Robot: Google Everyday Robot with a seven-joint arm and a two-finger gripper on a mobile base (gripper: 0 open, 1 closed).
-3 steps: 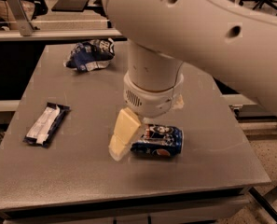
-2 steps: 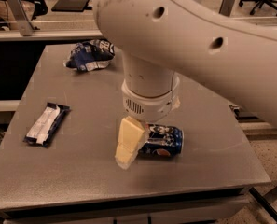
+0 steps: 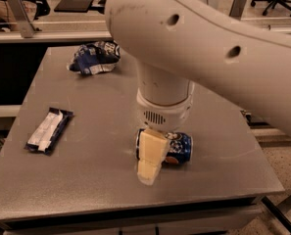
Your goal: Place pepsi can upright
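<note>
**Inspector:** Camera view. The gripper (image 3: 152, 160) is a little above the surface (image 3: 101, 111), right of centre and toward the near edge, directly at the pepsi can (image 3: 180, 148). Its cream-coloured lower part crosses the can's near side. I cannot tell whether it is spread or clamped on the can, because the wrist housing hides the far side.

**Clerk:** Position of the can?

**Inspector:** It lies on its side on the surface, long axis running left to right. It is not upright.

**Clerk:** Step in hand?

**Inspector:** In my judgement, the grasp. The righting is not yet done.

**Clerk:** Requirement for the next move?

**Inspector:** A firm hold across the can's body, then a lift clear. After that, a quarter turn to bring one end downward before setting down. The snack bag (image 3: 93, 58) and bar wrapper (image 3: 48, 130) lie well apart and should not obstruct.
</note>
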